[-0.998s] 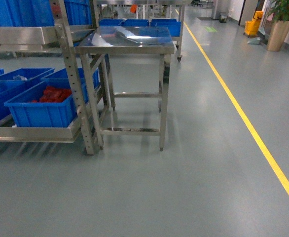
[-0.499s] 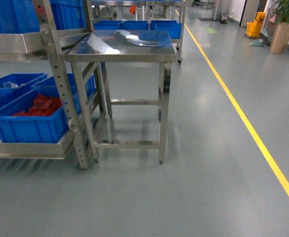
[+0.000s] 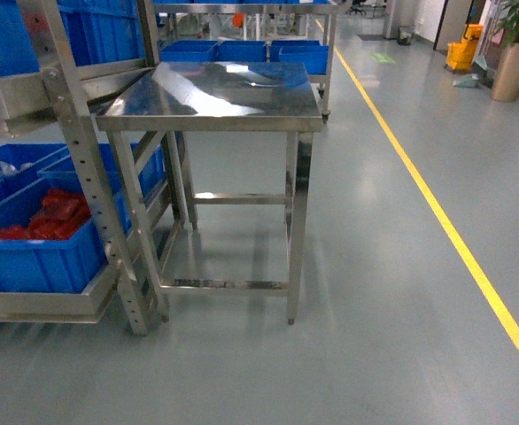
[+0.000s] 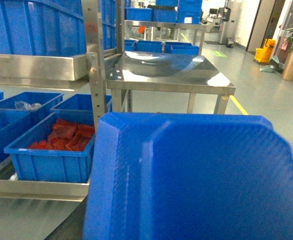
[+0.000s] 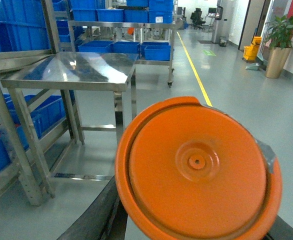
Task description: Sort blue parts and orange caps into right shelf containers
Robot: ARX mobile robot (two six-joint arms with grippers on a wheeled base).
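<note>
**Both wrist views filled by carried parts; shelf to the left**

Left wrist view: a blue part (image 4: 191, 180) fills the lower frame, close against the lens. The jaws are hidden behind it but stand part open; I cannot tell whether they grip it.

Right wrist view: an orange cap (image 5: 199, 170), round with a raised rim and a small centre boss, fills the lower right. The jaws there are mostly hidden as well; their state cannot be told.

Head view: neither arm appears. The shelf (image 3: 69, 146) stands at the left edge, with blue containers (image 3: 38, 257) on its lower level; one holds red crinkled material (image 3: 47, 217). A bare steel table (image 3: 215, 93) stands just beside the shelf. A yellow floor line (image 3: 445, 221) runs along the right.
</note>
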